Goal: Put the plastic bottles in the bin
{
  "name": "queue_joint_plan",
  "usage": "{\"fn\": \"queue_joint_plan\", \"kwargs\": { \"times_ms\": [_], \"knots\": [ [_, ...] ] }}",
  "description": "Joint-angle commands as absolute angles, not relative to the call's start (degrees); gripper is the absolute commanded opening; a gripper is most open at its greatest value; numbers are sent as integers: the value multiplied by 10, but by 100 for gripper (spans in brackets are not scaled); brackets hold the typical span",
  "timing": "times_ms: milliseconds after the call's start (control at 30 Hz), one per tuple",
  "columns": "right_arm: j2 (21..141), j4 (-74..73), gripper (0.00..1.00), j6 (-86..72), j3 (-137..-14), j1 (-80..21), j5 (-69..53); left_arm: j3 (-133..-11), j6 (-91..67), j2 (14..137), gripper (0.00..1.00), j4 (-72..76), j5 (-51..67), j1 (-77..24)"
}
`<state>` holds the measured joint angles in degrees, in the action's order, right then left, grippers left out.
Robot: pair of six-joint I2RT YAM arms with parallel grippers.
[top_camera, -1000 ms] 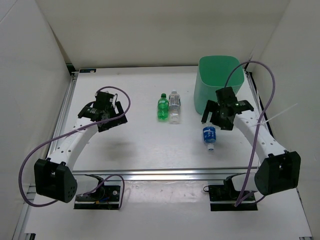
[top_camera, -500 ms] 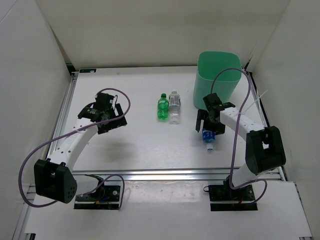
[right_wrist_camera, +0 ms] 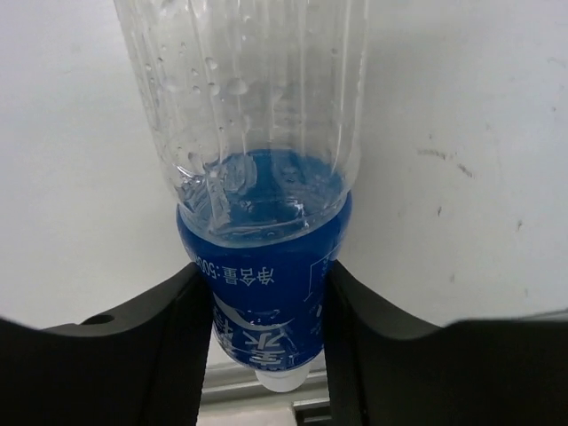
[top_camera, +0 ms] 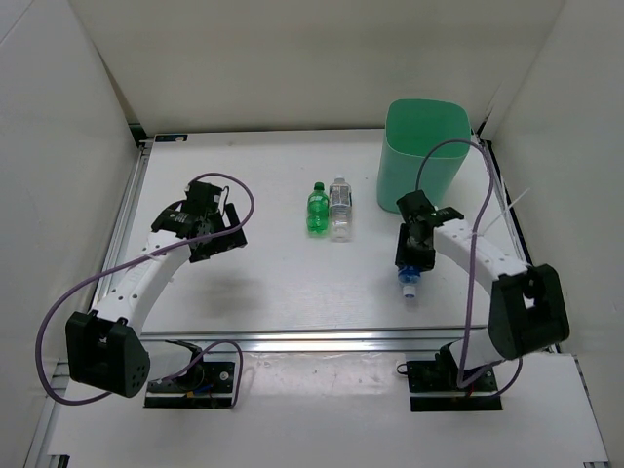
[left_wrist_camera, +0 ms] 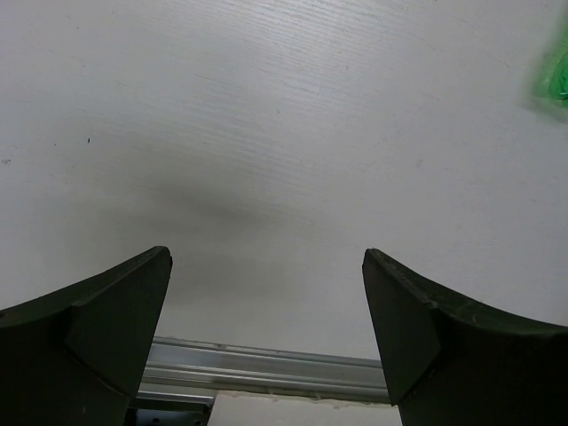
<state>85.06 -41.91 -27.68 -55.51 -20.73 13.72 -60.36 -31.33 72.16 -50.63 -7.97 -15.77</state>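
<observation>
The blue-label bottle [top_camera: 410, 277] lies flat on the table [top_camera: 283, 283] near the bin [top_camera: 394, 164]. Its long axis runs near-to-far, cap toward the near edge. The right gripper [top_camera: 410, 259] angles down over it, fingers [right_wrist_camera: 182, 342] clamping the label's sides. The left gripper [top_camera: 212, 237] hovers spread wide.

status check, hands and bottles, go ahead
Right hand clamped on blue-label bottle, lying on table. Left hand open, empty. Green bottle and white-label bottle lying mid-table. Nothing between right hand and bin.
</observation>
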Motion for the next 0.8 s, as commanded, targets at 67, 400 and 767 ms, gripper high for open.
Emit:
{"fn": "queue_joint_plan", "kwargs": {
  "times_ms": [67, 400, 767],
  "knots": [
    [727, -498, 34, -300, -671, -248, 178, -587, -319, 694, 100, -503, -87, -160],
    [969, -503, 34, -205, -1243, -157, 237, -582, -324, 689, 100, -484, -70, -160],
    [1118, -421, 92, -211, -1346, -94, 164, -587, -314, 673, 100, -443, -56, -160]
  ]
}}
